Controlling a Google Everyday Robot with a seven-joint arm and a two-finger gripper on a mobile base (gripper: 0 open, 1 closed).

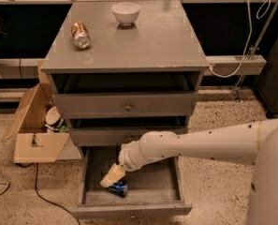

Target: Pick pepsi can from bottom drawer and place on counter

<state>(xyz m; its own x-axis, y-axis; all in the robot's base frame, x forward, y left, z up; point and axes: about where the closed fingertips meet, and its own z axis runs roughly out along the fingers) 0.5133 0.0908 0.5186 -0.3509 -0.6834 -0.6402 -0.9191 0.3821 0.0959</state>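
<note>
The pepsi can (119, 187), small and blue, lies on its side in the open bottom drawer (157, 191), left of the drawer's middle. My gripper (111, 176), with pale cream fingers, reaches down into the drawer from the right on a long white arm. Its tip is right over the can's upper left and hides part of it. The grey counter (143, 36) is the cabinet's flat top above the three drawers.
A brownish-gold can (80, 34) lies on the counter's left, and a white bowl (126, 12) stands at its back. An open cardboard box (35, 132) with items sits on the floor left of the cabinet. A cable runs over the floor.
</note>
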